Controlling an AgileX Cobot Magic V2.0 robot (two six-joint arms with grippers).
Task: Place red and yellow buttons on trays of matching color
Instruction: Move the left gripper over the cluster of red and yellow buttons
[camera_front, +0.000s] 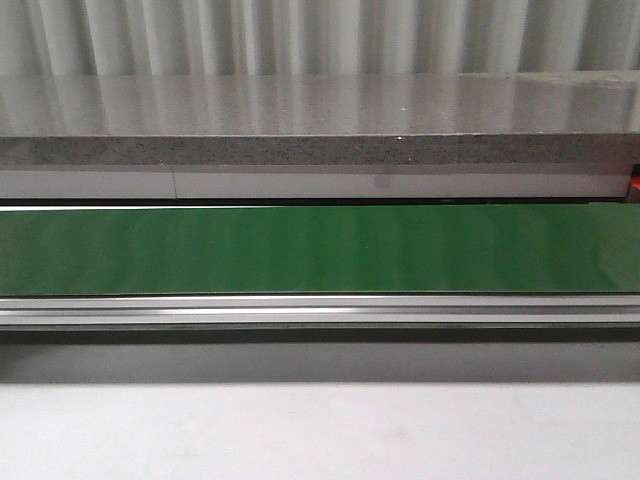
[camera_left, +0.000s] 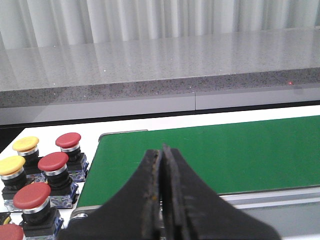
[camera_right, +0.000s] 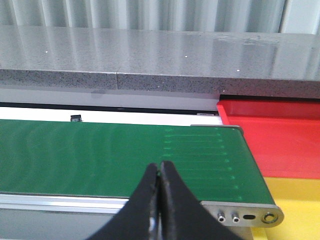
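Both pairs of fingers are pressed together with nothing between them: the left fingers (camera_left: 161, 200) meet tip to tip above the near rail of the green conveyor belt (camera_front: 320, 250), and the right fingers (camera_right: 159, 200) do the same at the belt's other end, touching neither belt nor tray. From the front view only the belt, its metal rail (camera_front: 320, 312) and the grey speckled worktop (camera_front: 320, 110) behind it are seen (neither arm shows there). Beside the right end of the belt lies the red tray (camera_right: 280, 135), with the yellow tray (camera_right: 295, 205) just next to it, nearer the camera. Off the belt's left end stands a cluster of push buttons on dark bases: red buttons (camera_left: 53, 161) and yellow buttons (camera_left: 25, 144), all upright and close together, well apart from both trays
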